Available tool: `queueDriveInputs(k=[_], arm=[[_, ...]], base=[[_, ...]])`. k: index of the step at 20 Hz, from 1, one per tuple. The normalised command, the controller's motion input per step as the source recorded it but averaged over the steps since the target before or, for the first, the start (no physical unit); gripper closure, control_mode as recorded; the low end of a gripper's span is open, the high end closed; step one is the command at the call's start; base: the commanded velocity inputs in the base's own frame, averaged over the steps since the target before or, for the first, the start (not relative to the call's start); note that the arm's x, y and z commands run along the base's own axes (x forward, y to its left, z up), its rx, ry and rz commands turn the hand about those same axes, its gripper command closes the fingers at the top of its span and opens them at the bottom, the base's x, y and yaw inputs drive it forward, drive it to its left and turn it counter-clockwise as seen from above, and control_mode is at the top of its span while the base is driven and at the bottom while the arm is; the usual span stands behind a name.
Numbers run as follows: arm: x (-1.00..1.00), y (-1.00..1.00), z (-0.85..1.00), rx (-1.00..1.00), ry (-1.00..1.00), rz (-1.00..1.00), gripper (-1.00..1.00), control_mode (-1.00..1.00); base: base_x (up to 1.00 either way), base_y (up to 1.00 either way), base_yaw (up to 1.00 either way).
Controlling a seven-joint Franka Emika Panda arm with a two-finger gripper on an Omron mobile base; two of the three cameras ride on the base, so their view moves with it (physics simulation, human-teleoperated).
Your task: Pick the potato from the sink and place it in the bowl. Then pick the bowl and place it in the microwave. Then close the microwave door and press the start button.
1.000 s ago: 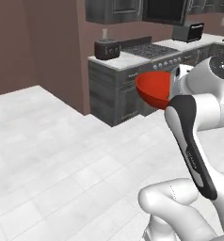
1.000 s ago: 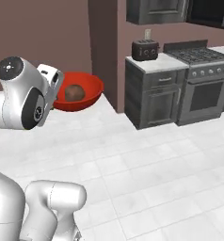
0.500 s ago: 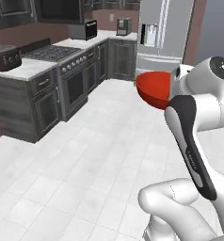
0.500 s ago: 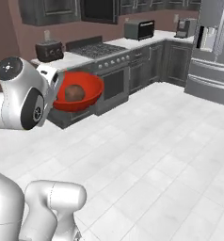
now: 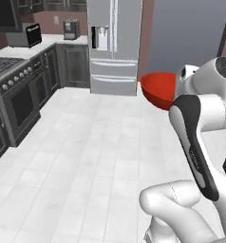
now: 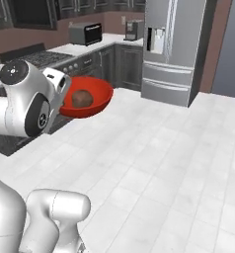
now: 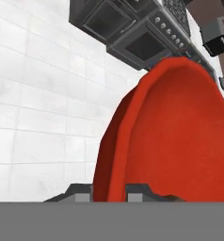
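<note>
Compared with the earlier frames, we note that both base views have swung as a whole: the range and toaster that stood ahead now sit at the left edge, and a steel refrigerator [image 5: 114,45] stands ahead across the white tiled floor [image 5: 100,156]; this is camera motion from the base driving, not motion of the objects. The bowl [image 6: 87,97] remains in the same place relative to the arm, held aloft beside the wrist, well above the floor and clear of any table. We see the potato [image 6: 81,98] resting inside the bowl, near its centre. In the hand view, the end effector [image 7: 109,192] has its two fingers pinching the rim of the bowl, one finger [image 7: 81,190] outside the wall and the other against the inner side, with the red wall rising between them. The bowl extends away from the end effector, tilted in that view. In the left base view the bowl [image 5: 158,90] projects to the left of the wrist.
</note>
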Motion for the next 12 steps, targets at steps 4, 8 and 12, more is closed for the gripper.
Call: queueDriveInputs(k=[4, 8, 12], arm=[[0.0, 0.0, 0.0, 0.0, 0.0, 0.0, 1.0, 1.0], [0.0, 0.0, 0.0, 0.0, 0.0, 0.0, 1.0, 1.0], [0.0, 0.0, 0.0, 0.0, 0.0, 0.0, 1.0, 1.0]], base=[[1.0, 0.0, -0.19], [1.0, 0.04, -0.16], [1.0, 0.11, -0.14]])
